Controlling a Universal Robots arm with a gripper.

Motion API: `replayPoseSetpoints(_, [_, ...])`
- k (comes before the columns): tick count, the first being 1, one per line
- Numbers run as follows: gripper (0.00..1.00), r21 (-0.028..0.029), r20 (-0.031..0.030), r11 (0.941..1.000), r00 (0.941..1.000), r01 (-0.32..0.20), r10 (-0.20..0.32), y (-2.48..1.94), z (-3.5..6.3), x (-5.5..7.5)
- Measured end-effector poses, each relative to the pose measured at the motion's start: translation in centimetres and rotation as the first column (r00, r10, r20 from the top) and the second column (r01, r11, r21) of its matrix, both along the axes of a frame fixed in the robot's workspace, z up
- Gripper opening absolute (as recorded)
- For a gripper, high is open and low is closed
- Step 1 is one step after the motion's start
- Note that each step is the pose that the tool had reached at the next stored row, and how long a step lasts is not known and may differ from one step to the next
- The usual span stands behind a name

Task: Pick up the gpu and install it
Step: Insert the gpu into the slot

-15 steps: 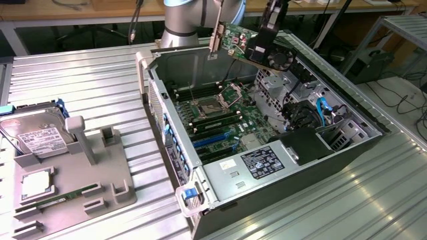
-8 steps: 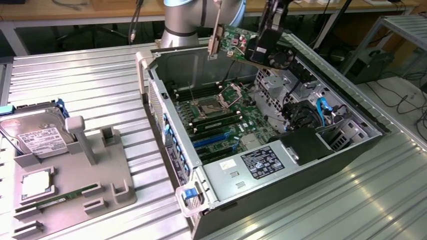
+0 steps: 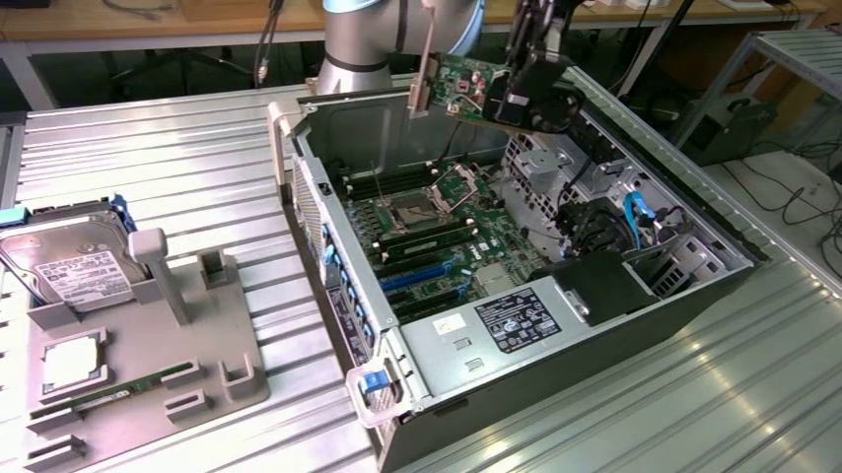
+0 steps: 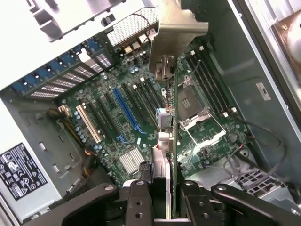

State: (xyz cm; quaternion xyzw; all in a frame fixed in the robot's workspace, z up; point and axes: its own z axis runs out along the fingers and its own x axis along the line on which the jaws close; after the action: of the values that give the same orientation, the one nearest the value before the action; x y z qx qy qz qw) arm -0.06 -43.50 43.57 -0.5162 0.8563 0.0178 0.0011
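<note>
Green flat circuit card with a pale metal bracket strip, the gpu, hangs in the upper middle of the exterior view, clamped in the jaws of our black gripper above the open grey metal computer case. We judge the pick-up done and the seating not yet: the card is apart from the green motherboard and its long blue slot. Mostly black cables crowd the case's right side; a silver hard drive rests on the grey holder at the exterior view's left
</note>
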Motion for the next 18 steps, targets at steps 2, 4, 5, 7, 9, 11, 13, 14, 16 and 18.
replayPoseSetpoints(2, [0.28, 0.0001, 0.0, 0.9993, 0.9993, -0.038, 0.038, 0.0, -0.01, 0.0])
replayPoseSetpoints(4, [0.28, 0.0001, 0.0001, 0.997, 0.997, -0.077, 0.077, 0.0, -0.02, 0.0])
replayPoseSetpoints(5, [0.28, 0.0, 0.0, 0.9954, 0.9954, -0.096, 0.096, 0.0, -0.02, 0.0])
replayPoseSetpoints(7, [0.28, 0.0, 0.0, 0.9912, 0.9912, -0.133, 0.133, 0.0, -0.03, 0.0])
replayPoseSetpoints(9, [0.28, 0.0, 0.0001, 0.9859, 0.9859, -0.168, 0.168, 0.0, -0.04, 0.0])
replayPoseSetpoints(11, [0.28, 0.0001, 0.0, 0.9789, 0.9789, -0.205, 0.205, 0.0, -0.06, 0.0])
replayPoseSetpoints(13, [0.28, 0.0001, 0.0001, 0.9706, 0.9706, -0.241, 0.241, 0.0, -0.07, 0.0])
replayPoseSetpoints(14, [0.28, 0.0001, 0.0, 0.9664, 0.9664, -0.257, 0.257, 0.0, -0.08, 0.0])
replayPoseSetpoints(16, [0.28, 0.0001, 0.0001, 0.9549, 0.9549, -0.297, 0.297, 0.0, -0.1, 0.0])
replayPoseSetpoints(18, [0.28, -0.0005, -0.0001, 0.9439, 0.9439, -0.33, 0.33, 0.0, -0.13, 0.0])
